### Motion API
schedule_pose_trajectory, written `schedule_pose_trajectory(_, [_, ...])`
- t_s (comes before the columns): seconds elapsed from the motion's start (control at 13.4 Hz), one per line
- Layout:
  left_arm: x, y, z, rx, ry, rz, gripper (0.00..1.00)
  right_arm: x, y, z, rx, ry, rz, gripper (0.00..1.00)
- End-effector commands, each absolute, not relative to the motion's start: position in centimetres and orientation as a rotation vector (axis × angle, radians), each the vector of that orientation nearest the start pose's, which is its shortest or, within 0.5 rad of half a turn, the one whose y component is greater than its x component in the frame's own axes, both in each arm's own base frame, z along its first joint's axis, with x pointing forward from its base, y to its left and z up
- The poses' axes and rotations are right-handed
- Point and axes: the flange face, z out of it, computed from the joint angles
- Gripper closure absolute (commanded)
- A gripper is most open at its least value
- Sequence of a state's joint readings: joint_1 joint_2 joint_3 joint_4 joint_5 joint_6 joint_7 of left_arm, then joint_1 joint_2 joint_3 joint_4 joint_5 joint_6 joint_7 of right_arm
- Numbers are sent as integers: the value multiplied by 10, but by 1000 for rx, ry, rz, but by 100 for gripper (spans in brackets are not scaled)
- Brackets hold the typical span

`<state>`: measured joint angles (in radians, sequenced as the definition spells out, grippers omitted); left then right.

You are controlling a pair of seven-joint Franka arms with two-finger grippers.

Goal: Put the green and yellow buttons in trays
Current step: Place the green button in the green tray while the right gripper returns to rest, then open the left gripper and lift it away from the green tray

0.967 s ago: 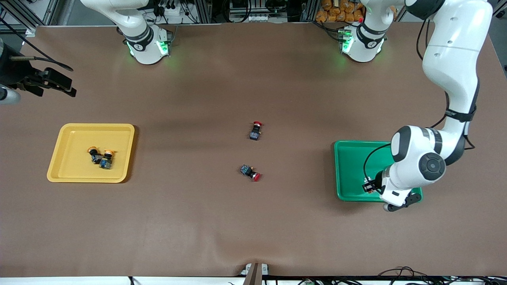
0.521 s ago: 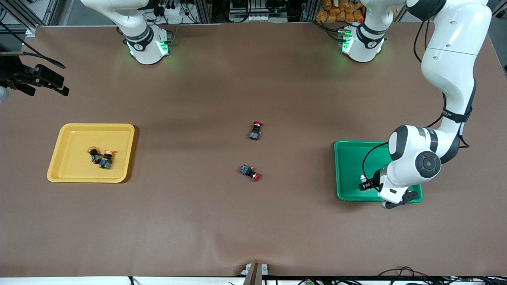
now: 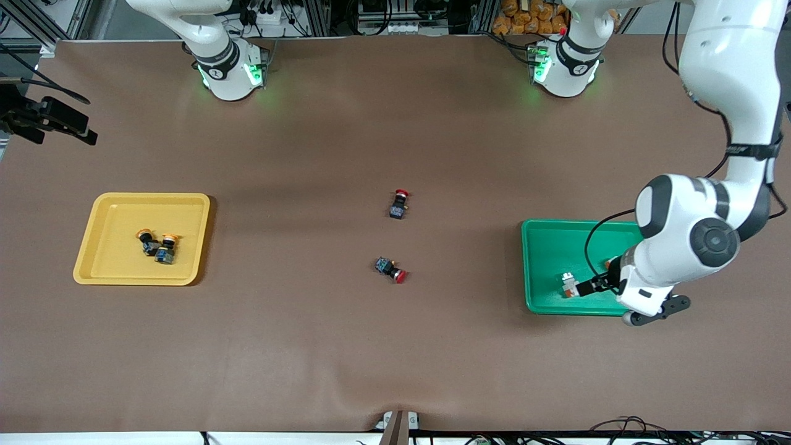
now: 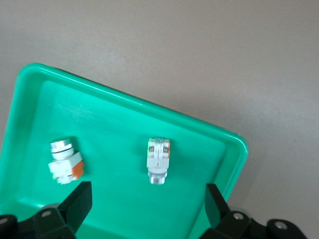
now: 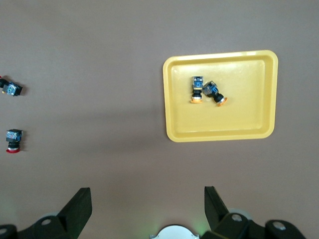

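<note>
Inspecting the left gripper first: poised over the green tray, fingers spread wide, nothing between them, nothing gripped. Noted in the left wrist view, two whitish-grey buttons lying on the tray floor, apart from each other and touching neither finger. Lying on its side, the one level with the gap between the fingers; resting near the tray's wall, the other, with an orange patch on its body. Clearly visible in the front view, only one of the pair, near the tray edge closest to the front camera; partly hidden under the left arm, the second.

Checking the right gripper: held high over the table edge at the right arm's end, fingers wide apart, empty, waiting.

Confirmed in the yellow tray, toward the right arm's end: two yellow-capped buttons on black bodies, lying touching or very nearly so, around the middle of the tray floor.

Recorded on bare table between the two trays: two red-capped buttons, well apart from both trays, one nearer the front camera than the other.
</note>
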<state>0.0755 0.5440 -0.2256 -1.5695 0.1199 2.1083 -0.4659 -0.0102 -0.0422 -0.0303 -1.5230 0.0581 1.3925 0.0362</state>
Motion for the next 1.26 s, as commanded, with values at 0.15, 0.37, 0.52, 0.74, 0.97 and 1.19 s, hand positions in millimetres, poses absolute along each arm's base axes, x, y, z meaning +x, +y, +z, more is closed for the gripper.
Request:
schedule_pose_trajectory(0.15, [680,-70,386,-3113,-361,-41,0,526,-15,660,-3088,98,121,0])
schedule_pose_trajectory(0.37, [671,-67,419,-3100,-365,-44,0,526,-9,660,-3089,81,121,0])
schedule_pose_trajectory(0.52, [666,-60,446,-3085,-370,-19,0,526,-9,660,-3090,79,121,0])
schedule_pose_trajectory(0.74, [665,-63,492,-3081,-359,23,0,526,-10,661,-3088,86,114,0])
schedule_pose_trajectory(0.97, [657,-67,510,-3070,-346,95,0,527,-11,661,-3087,86,109,0])
schedule_pose_trajectory(1.19, [645,-67,548,-3091,-187,24,0,526,-12,661,-3086,91,109,0])
